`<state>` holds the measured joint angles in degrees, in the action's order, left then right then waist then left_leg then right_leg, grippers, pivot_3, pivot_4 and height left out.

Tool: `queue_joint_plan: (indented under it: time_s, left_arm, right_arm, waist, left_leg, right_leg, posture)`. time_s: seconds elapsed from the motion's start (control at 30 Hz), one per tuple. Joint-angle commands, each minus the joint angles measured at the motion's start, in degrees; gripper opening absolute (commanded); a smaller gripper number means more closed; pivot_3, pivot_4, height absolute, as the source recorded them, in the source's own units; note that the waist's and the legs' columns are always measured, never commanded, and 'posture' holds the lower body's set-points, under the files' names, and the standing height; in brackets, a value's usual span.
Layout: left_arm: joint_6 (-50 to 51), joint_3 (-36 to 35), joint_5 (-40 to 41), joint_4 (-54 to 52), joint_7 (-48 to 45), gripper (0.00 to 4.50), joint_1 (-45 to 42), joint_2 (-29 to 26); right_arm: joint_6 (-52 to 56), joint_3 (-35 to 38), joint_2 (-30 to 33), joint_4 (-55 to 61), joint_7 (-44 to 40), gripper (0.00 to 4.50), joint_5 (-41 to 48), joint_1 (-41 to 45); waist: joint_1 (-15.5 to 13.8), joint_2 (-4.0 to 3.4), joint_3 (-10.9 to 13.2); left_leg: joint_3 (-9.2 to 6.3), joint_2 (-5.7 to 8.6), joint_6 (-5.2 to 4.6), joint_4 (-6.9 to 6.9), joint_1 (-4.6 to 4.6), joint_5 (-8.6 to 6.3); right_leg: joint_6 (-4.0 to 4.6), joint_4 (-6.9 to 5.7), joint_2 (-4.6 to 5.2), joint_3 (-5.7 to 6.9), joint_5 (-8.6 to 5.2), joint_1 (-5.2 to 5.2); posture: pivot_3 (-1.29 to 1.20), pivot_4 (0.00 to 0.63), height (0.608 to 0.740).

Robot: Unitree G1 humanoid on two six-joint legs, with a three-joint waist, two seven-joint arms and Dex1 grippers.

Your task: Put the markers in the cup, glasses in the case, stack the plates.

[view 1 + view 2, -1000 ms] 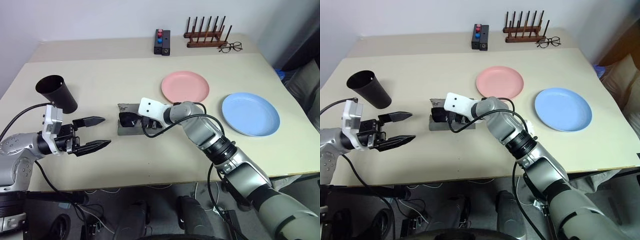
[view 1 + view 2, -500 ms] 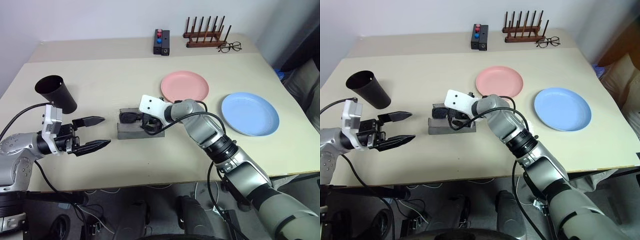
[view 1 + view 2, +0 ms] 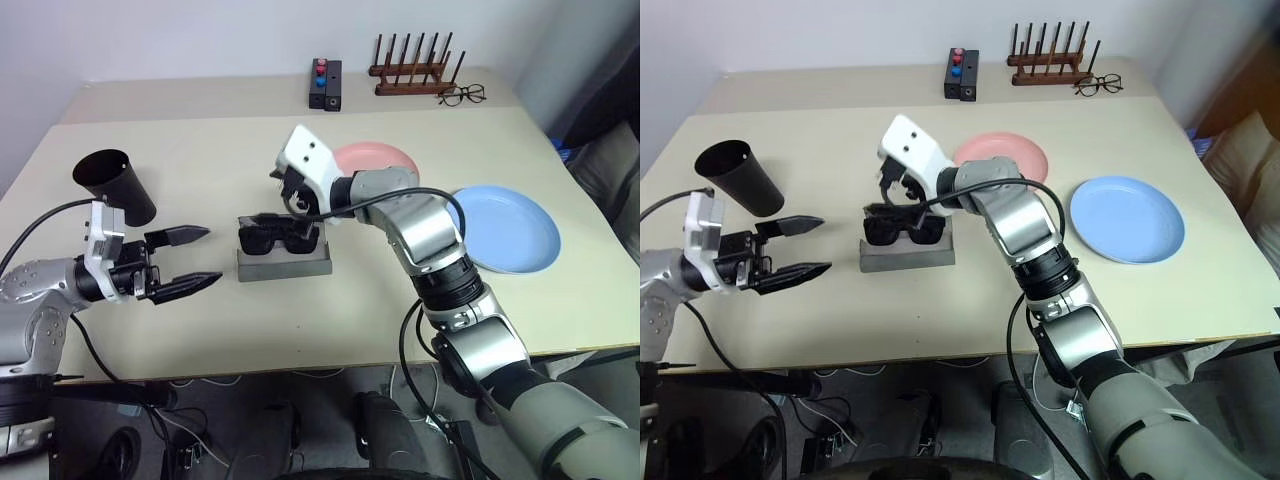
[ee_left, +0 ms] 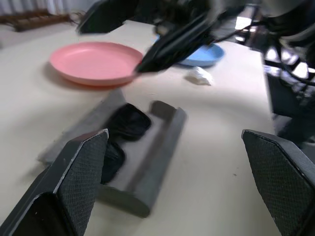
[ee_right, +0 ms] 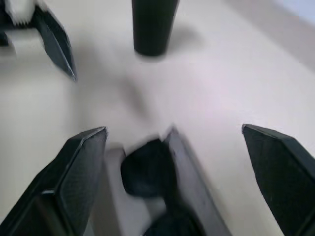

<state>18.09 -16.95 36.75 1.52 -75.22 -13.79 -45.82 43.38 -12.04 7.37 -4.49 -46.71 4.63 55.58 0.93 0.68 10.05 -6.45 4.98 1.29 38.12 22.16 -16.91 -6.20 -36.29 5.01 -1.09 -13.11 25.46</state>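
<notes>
The black sunglasses (image 3: 278, 236) lie in the open grey case (image 3: 287, 264) at mid-table. My right gripper (image 3: 292, 198) hangs open just above and behind them, holding nothing; its wrist view looks down on the glasses (image 5: 147, 169). My left gripper (image 3: 190, 261) is open and empty, level, left of the case, which lies ahead of it (image 4: 147, 167). The black cup (image 3: 113, 185) stands at the far left. My right arm partly covers the pink plate (image 3: 385, 158); the blue plate (image 3: 505, 228) lies apart to its right. I cannot tell whether the coloured caps in a black holder (image 3: 324, 83) are the markers.
A wooden peg rack (image 3: 412, 70) and thin clear eyeglasses (image 3: 461, 95) sit at the table's back edge. A small white scrap (image 4: 199, 75) lies on the table near the blue plate.
My right gripper let go of the sunglasses, opened wide and rose from the case. The sunglasses stay in the case. The left gripper has kept still.
</notes>
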Motion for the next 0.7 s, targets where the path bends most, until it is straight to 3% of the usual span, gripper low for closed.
queue_joint_plan:
  time_s: [0.03,0.23,0.43,0.7]
  left_arm:
    - [-1.31,-0.1,-0.37,1.53,1.46,4.5,-3.1,0.83]
    - [-4.16,3.02,-2.94,10.25,-0.08,4.5,-11.73,2.64]
    - [-9.39,7.34,-8.37,26.24,-1.69,4.5,-25.19,6.27]
    - [-17.93,9.95,-14.65,44.47,-4.52,4.5,-38.02,10.16]
  right_arm:
    - [-1.18,6.3,0.13,3.1,2.14,4.45,4.64,-0.29]
    - [-6.04,12.81,8.11,11.15,-0.09,4.45,9.9,-8.73]
    - [-2.83,19.65,14.62,20.21,0.55,4.45,17.26,-15.89]
    - [-1.79,21.0,18.12,28.71,5.56,4.45,20.03,-22.89]
  waist:
    - [-0.01,0.0,0.0]
    - [-0.21,0.01,-0.01]
    - [0.27,0.0,0.0]
    - [0.06,0.01,0.0]
  left_leg:
    - [0.01,0.01,0.0,0.0,0.0,0.0]
    - [-0.09,0.06,-0.01,0.01,0.03,0.0]
    - [0.01,0.02,-0.02,0.01,0.03,0.0]
    - [0.07,0.03,-0.04,0.05,0.03,0.0]
  right_leg:
    - [0.0,0.0,0.01,0.0,0.0,0.0]
    - [-0.01,0.06,0.04,0.09,0.0,-0.05]
    - [-0.01,-0.01,0.0,0.06,0.01,0.02]
    - [-0.02,-0.02,0.01,0.04,0.01,0.01]
  posture:
    - [0.0,0.15,0.74]
    - [0.0,0.15,0.74]
    - [0.0,0.15,0.74]
    - [0.0,0.15,0.74]
